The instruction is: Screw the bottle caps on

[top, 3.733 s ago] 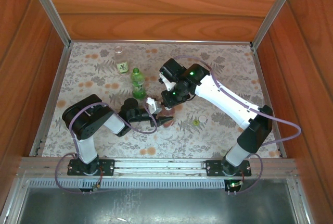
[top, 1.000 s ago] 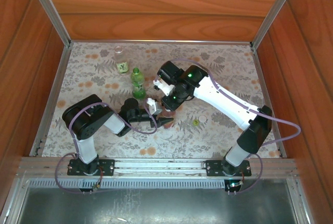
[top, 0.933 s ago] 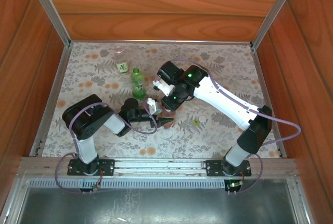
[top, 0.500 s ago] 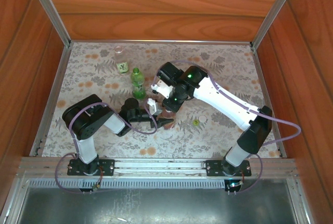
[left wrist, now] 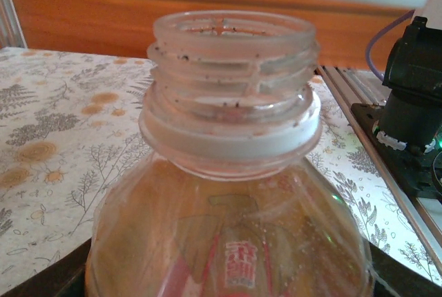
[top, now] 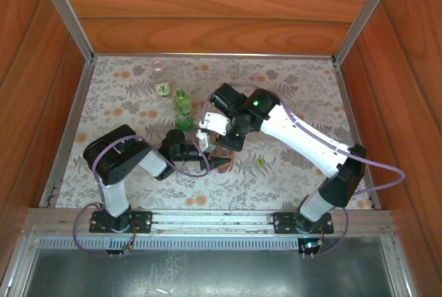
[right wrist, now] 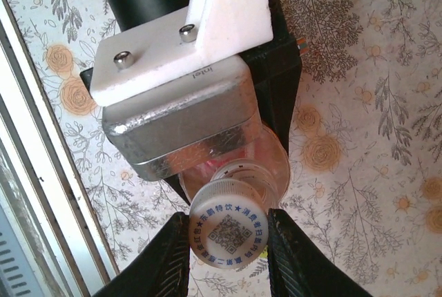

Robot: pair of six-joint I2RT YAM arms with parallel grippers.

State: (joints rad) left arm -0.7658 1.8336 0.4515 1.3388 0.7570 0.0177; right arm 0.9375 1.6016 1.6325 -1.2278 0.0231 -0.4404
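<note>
The amber bottle [left wrist: 231, 173] stands upright on the flowered table [top: 304, 90], in the middle of it and near the front edge. Its mouth is open and the neck threads are bare. The left gripper [top: 218, 161] reaches it from the left. Only dark slivers of its fingers show at the bottom corners of the left wrist view, so it appears pressed together on the bottle's body, low down.

Above the bottle's neck the right gripper [right wrist: 229, 235] pinches a white cap [right wrist: 228, 231] between its two fingers [right wrist: 173, 255], printed top facing the wrist camera. The cap hangs over the mouth, a little off to one side, and is apart from the threads. The open neck shows just past the cap's rim.

Behind the amber bottle and to its left stands the green bottle [top: 182, 111], near it. The clear bottle [top: 161, 83] stands farther back on the same side. To the right of the amber bottle lie a yellow-green cap [top: 260, 163] and a pale cap [top: 269, 156], just beside each other on the table.
</note>
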